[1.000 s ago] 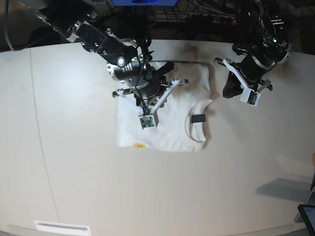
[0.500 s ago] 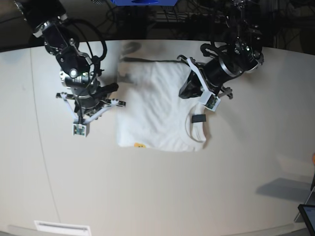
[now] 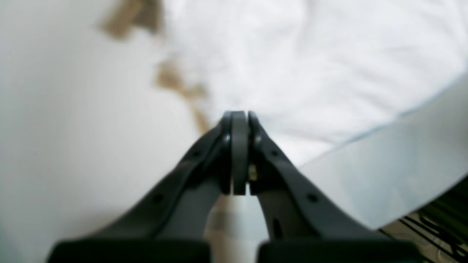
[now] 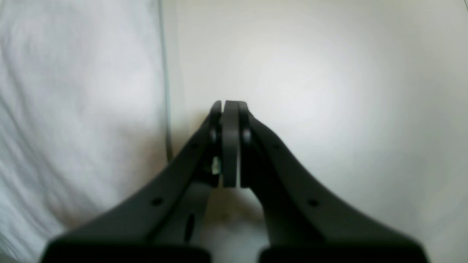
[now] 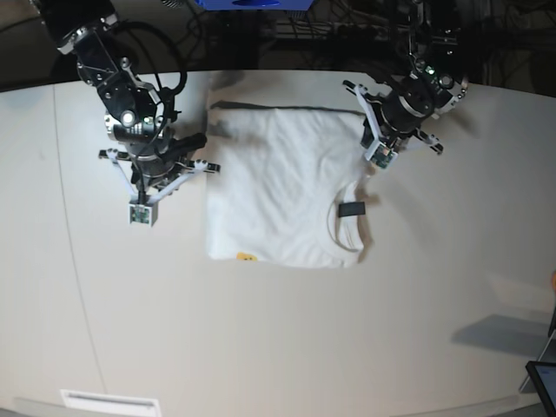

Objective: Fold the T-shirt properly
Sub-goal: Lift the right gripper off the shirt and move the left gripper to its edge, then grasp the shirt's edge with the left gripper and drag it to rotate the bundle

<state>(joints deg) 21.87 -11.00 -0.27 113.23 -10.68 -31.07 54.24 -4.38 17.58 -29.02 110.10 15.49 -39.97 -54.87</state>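
The T-shirt (image 5: 282, 187) lies folded into a white rectangle at the table's middle, its black neck tag (image 5: 350, 208) toward the right and a bit of yellow print (image 5: 248, 257) at the front edge. My left gripper (image 5: 380, 159) is shut and empty at the shirt's right edge, with the T-shirt (image 3: 310, 54) ahead of the left gripper (image 3: 239, 117) in the left wrist view. My right gripper (image 5: 139, 213) is shut over bare table, left of the shirt. In the right wrist view the T-shirt (image 4: 73, 91) fills the left side beside the empty right gripper (image 4: 228, 104).
The table (image 5: 287, 339) is pale and wide, with a seam line (image 5: 74, 261) down its left part. A white label (image 5: 109, 402) sits at the front left edge and a dark tablet corner (image 5: 543, 378) at the front right. Cables (image 5: 347, 35) hang behind the far edge.
My right gripper left the shirt's middle and moved off to the left. My left gripper came in over the shirt's upper right, then drew back to its right edge. The shirt's upper right lies flatter.
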